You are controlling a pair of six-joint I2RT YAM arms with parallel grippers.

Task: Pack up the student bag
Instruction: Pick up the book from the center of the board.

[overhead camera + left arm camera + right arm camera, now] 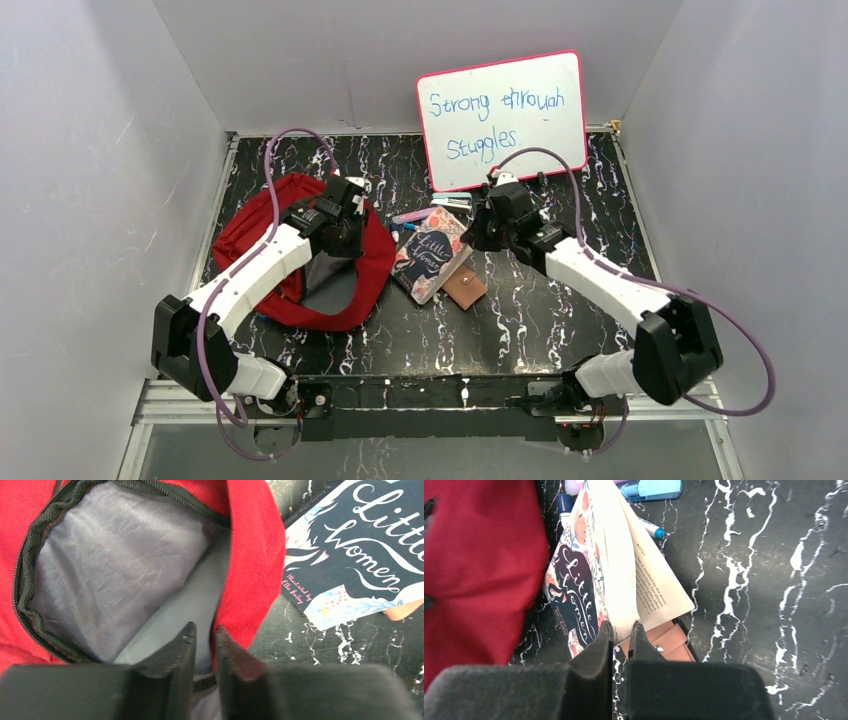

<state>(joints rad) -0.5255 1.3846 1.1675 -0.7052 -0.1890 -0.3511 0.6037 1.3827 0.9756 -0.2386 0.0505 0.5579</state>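
The student bag (240, 228) lies on the left half of the table (540, 322), at about 9 o'clock from its centre. Its zip is wide open and the grey lining shows. Nothing can be seen inside the part that is in view.

The left gripper (204, 630) hangs over the rim of the bag at the 3 o'clock side. Its jaws stand a narrow slit apart, with the red edge in line with the gap. I cannot tell whether they pinch the fabric.

Just off the bag at 3 o'clock lies the book (428, 258), its pages fanned out. The right gripper (620, 627) is closed almost to nothing and seems to pinch the edge of those pages. A tan wallet (466, 287) peeks from under the book at 5 o'clock. Some pens (425, 213) lie at 12 o'clock from it, and a whiteboard (500, 120) stands beyond.

The step in hand looks like loading the book, so packing has barely started. The next move calls for a firm hold on the whole book, not a few leaves. It must then travel toward 9 o'clock, with the bag's mouth kept open.
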